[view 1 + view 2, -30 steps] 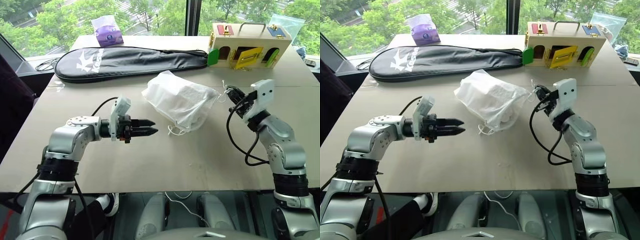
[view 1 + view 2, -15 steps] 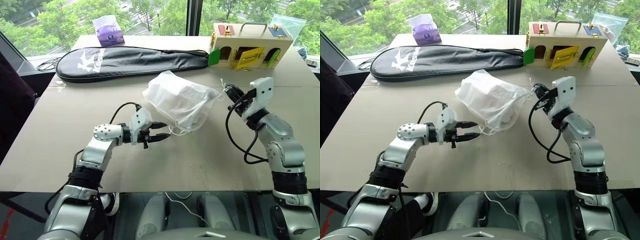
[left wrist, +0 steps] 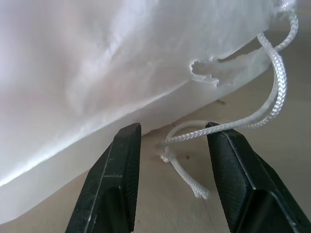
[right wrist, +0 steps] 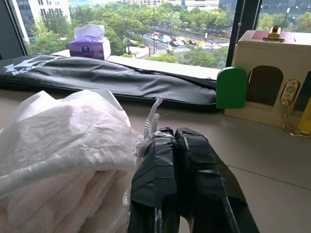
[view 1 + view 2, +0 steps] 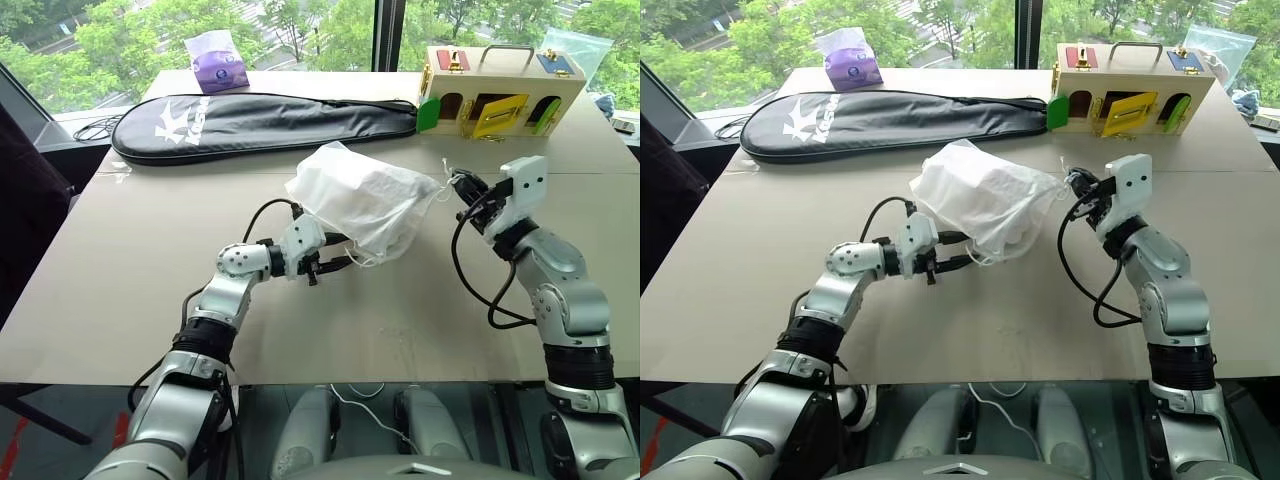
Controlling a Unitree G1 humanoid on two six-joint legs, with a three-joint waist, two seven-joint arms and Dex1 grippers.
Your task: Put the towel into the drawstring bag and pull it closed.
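Observation:
The drawstring bag (image 5: 355, 195) lies bulging in the middle of the table, and the towel (image 4: 53, 204) shows through its thin fabric. My left gripper (image 5: 338, 262) is at the bag's near lower edge. It is open, and a loose loop of white cord (image 3: 272, 92) runs between its fingers (image 3: 116, 174) without being pinched. My right gripper (image 5: 462, 185) is held well above the table at the bag's right end, shut on the other drawstring cord (image 4: 154, 109), which sticks up from its closed tips.
A long black racket case (image 5: 260, 122) lies behind the bag. A purple tissue packet (image 5: 217, 62) sits at the far left, and a wooden latch box (image 5: 500, 90) at the far right. Bare tabletop (image 5: 400, 310) stretches toward the near edge.
My left arm has swung right and forward to the bag, and its wrist has rolled. Its open fingers now straddle the cord loop. The right arm and the bag have stayed still.

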